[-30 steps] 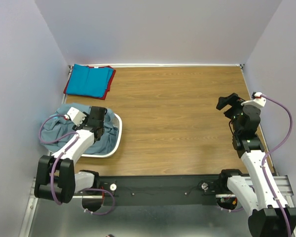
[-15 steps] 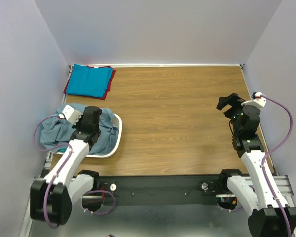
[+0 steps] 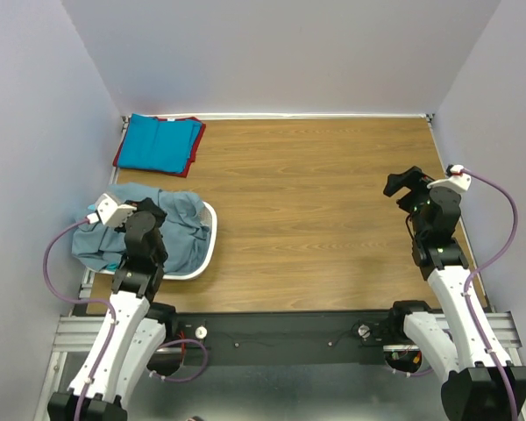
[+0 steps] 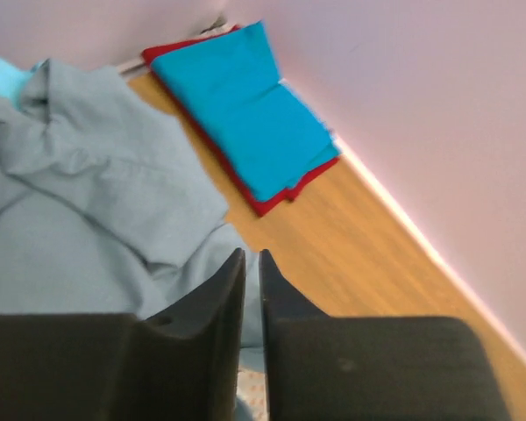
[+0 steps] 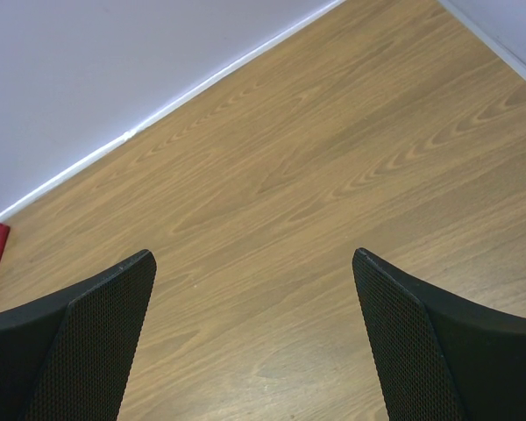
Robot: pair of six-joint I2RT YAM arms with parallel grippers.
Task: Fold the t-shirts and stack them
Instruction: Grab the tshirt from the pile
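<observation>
A large grey-blue t-shirt [image 3: 180,230] [image 4: 79,193] lies crumpled in and over the white basket [image 3: 212,235] at the table's left. My left gripper [image 3: 149,216] [image 4: 252,256] sits over the shirt's near part, jaws drawn to a thin slit with nothing in it. A sliver of turquoise cloth [image 4: 0,74] peeks out past the grey-blue shirt. In the far left corner a folded bright blue t-shirt [image 3: 158,143] [image 4: 245,114] rests on a folded red one [image 3: 196,151] [image 4: 273,203]. My right gripper [image 3: 403,182] [image 5: 254,254] hangs open over bare wood at the right.
Lilac walls close off the left, back and right sides. The wooden tabletop [image 3: 316,202] stretches between the basket and the right arm. A black rail with both arm bases [image 3: 280,333] runs along the near edge.
My left gripper closed from open to a narrow slit and the left arm rose up over the basket. The right arm has not moved.
</observation>
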